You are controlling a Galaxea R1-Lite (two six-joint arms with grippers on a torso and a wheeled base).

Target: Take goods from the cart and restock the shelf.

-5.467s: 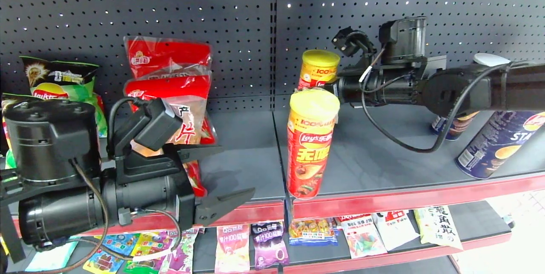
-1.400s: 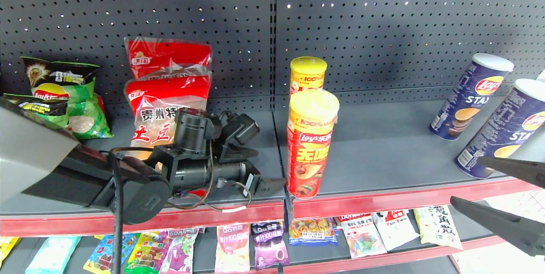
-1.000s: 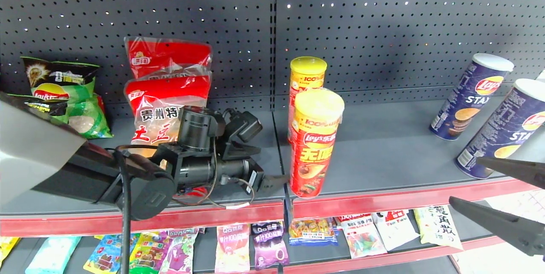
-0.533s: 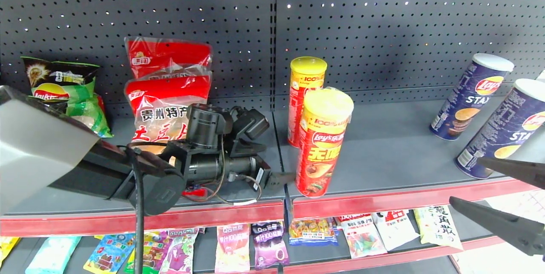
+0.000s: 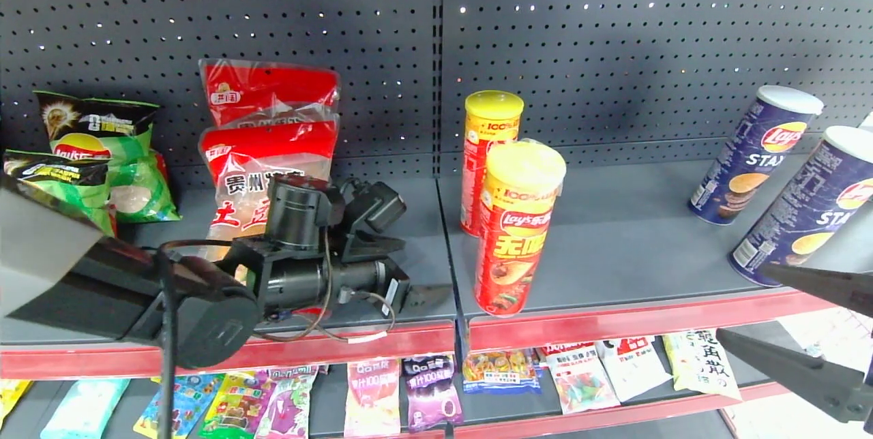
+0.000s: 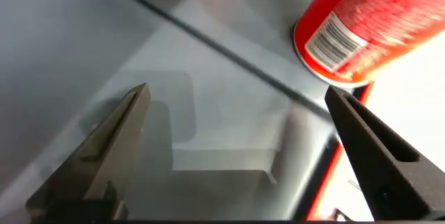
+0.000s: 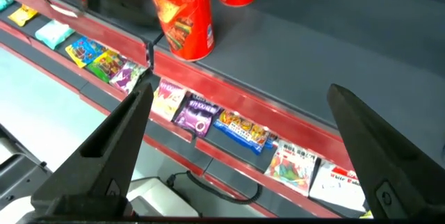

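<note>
The left gripper is spread wide and empty, as the left wrist view confirms. In the last half second it has drawn back along the front edge of the shelf, leaving a clear gap to the front red can. Before that it pushed this can sideways, away from the seam between the shelf panels. The can now stands upright near the front edge, just ahead of the rear red can. The right gripper has stayed off the shelf's front right corner, also spread and empty. The can looks placed and aligned, so the next step is probably fetching more goods from the cart.
</note>
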